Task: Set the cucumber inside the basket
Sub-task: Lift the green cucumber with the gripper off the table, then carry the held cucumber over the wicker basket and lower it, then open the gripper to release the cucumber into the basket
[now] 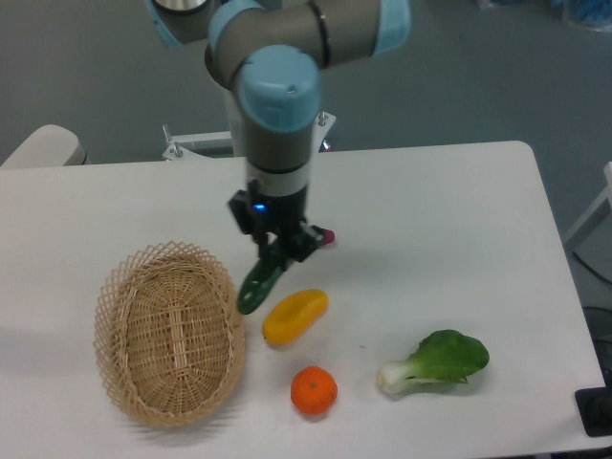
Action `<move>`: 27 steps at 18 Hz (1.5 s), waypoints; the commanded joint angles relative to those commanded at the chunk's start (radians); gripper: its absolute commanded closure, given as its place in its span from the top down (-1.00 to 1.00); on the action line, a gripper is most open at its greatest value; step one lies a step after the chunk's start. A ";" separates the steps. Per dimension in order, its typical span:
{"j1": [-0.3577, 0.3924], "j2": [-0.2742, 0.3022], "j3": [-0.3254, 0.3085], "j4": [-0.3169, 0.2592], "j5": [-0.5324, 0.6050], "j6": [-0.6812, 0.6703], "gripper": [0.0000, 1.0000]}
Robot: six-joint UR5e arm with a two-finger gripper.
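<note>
Single fixed-camera view of a white table (430, 210) with 1 grey-and-blue robot arm (277, 105) reaching down from the far edge. The black 2-finger claw (279, 251) is closed around the upper end of a small, dark green, glossy cucumber (258, 285), which hangs tilted, its lower tip pointing toward the near-left. That tip lies just beside the right rim of an oval, shallow basket of light tan woven wicker (115, 287), which sits near the table's near-left corner; whether the tip touches the rim or the table cannot be told. A yellow oblong vegetable (295, 317) lies just to the right of the cucumber's lower end. A round orange fruit (314, 390) sits near the near edge, in front of the yellow vegetable. A leafy green bok choy with a white stem (435, 361) lies toward the near-right corner, well apart from the basket. A small pink-red object (328, 235) shows partly behind the claw.
</note>
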 joint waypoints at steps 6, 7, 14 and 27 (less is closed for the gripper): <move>-0.117 -0.109 0.021 0.101 0.006 -0.219 -0.67; -0.130 -0.121 0.017 0.129 0.006 -0.217 -0.67; -0.183 -0.216 0.011 0.175 0.089 -0.199 -0.67; -0.215 -0.264 0.011 0.181 0.133 -0.163 0.00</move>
